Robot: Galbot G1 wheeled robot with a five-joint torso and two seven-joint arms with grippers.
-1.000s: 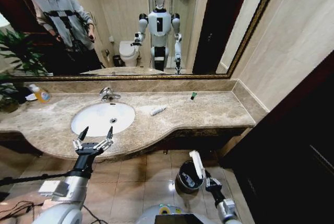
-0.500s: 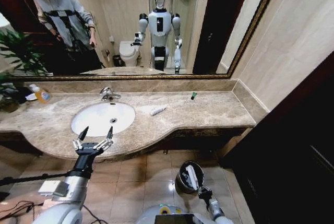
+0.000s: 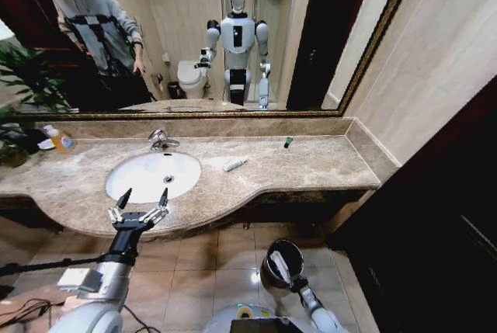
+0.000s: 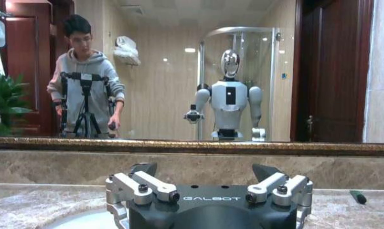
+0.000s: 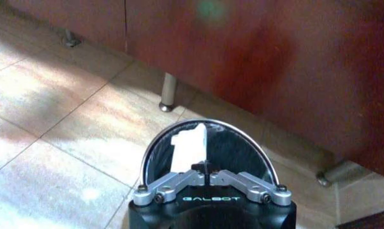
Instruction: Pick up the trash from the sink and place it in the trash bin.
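My right gripper [image 3: 287, 279] is low over the floor, shut on a flat white packet [image 3: 277, 266] that pokes into the small dark trash bin [image 3: 297, 251]. In the right wrist view the fingers [image 5: 193, 177] meet on the packet [image 5: 188, 145] just above the bin's shiny rim [image 5: 155, 142]. My left gripper [image 3: 140, 209] hangs open in front of the counter edge, just short of the white sink [image 3: 144, 178]. A white tube [image 3: 235, 164] and a small green-capped piece [image 3: 287, 143] lie on the marble to the right of the sink. Seen from the left wrist, the left gripper [image 4: 205, 170] is empty.
A chrome faucet [image 3: 161, 140] stands behind the basin and an orange-yellow soap bottle [image 3: 60, 141] at the far left. The marble counter [image 3: 326, 166] overhangs the tiled floor [image 3: 229, 251]. Dark wood cabinetry [image 3: 435, 216] closes in on the right.
My right gripper has dropped from beside the bin down to its rim, carrying the white packet into its mouth. The left arm has not moved.
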